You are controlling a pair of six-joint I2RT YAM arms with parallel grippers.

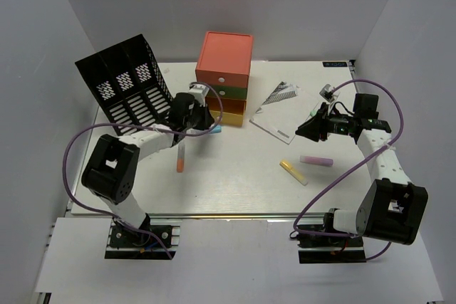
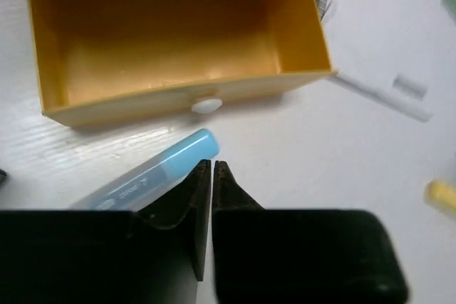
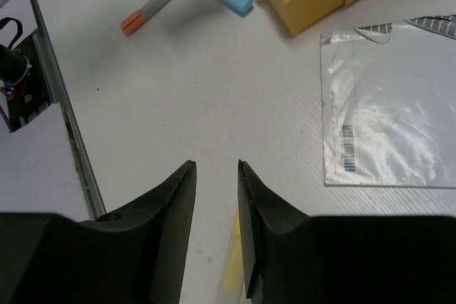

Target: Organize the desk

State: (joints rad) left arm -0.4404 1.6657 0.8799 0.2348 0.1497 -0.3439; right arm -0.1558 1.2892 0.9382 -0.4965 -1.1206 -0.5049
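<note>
1. overhead, the desk (image 1: 242, 183) fills the middle of the view as a broad white top, with its metal rail (image 1: 235, 216) along the near edge just ahead of both arm bases.
2. a black mesh file rack (image 1: 125, 83) stands tilted at the far left corner, and an orange, green and yellow drawer unit (image 1: 224, 76) sits at the far middle.
3. the unit's yellow bottom drawer (image 2: 178, 40) is pulled out, and the part of its inside that shows is bare.
4. the left gripper (image 2: 212, 166) hangs low over the desk just in front of that drawer, its fingers pressed together with nothing between them.
5. a blue marker (image 2: 153, 174) lies on the desk right beside the left gripper's tips, pointing toward the drawer front.
6. an orange-capped marker (image 1: 181, 158) lies nearer the rail, apart from the blue one.
7. the right gripper (image 3: 216, 169) hovers over the right half of the desk, its fingers parted by a narrow gap and holding nothing.
8. a yellow marker (image 3: 231, 261) lies on the desk under the right gripper, and a pink marker (image 1: 315, 159) lies near it.
9. a clear plastic packet (image 3: 385, 105) lies flat between the drawer unit and the right gripper.
</note>
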